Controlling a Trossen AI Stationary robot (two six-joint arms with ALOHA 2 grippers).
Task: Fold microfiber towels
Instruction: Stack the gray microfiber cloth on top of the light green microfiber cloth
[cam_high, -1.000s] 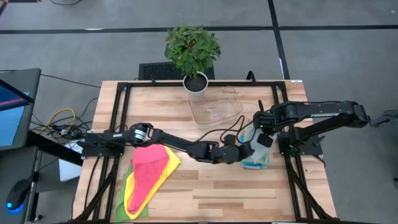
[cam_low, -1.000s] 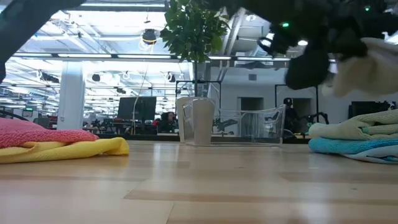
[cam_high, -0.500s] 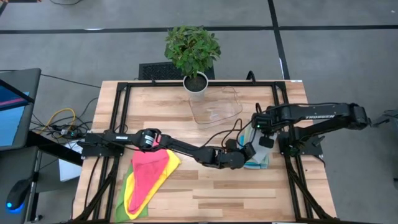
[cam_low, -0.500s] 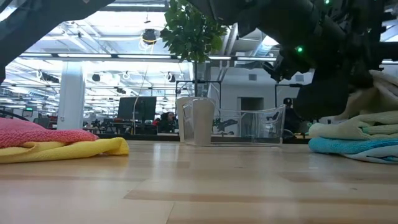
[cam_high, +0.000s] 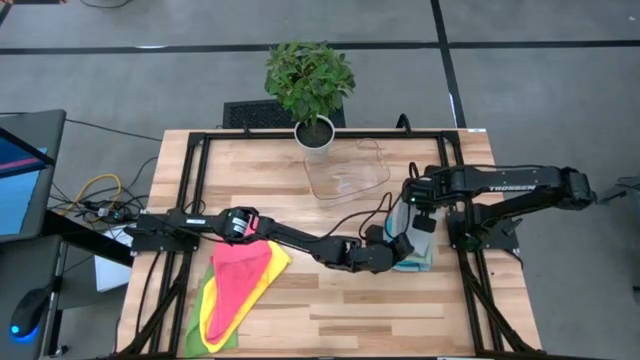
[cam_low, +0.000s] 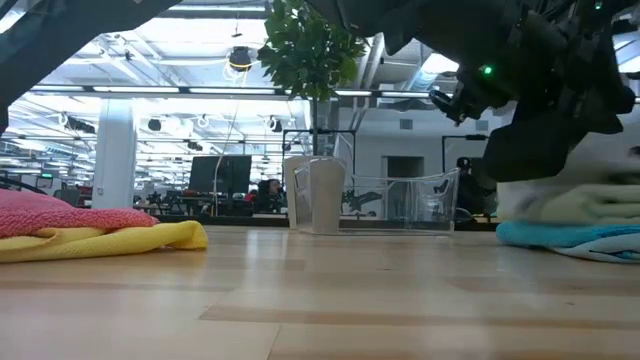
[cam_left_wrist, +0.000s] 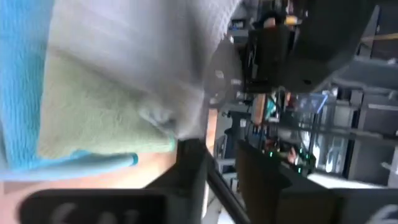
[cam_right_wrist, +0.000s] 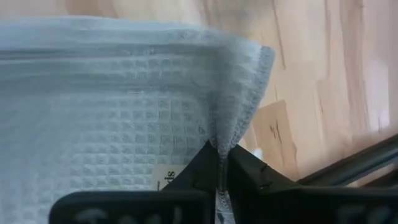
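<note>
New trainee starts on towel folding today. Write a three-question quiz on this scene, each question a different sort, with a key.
1. True or false: the pink towel lies on top of the yellow towel.
2. Multiple choice: what is the right hand pinching? A) the edge of the pale grey towel B) the potted plant C) the clear tray
3. Fill in: the stack of folded towels lies on the table's ____ side in the high view.

Key: 1 true. 2 A. 3 right.
</note>
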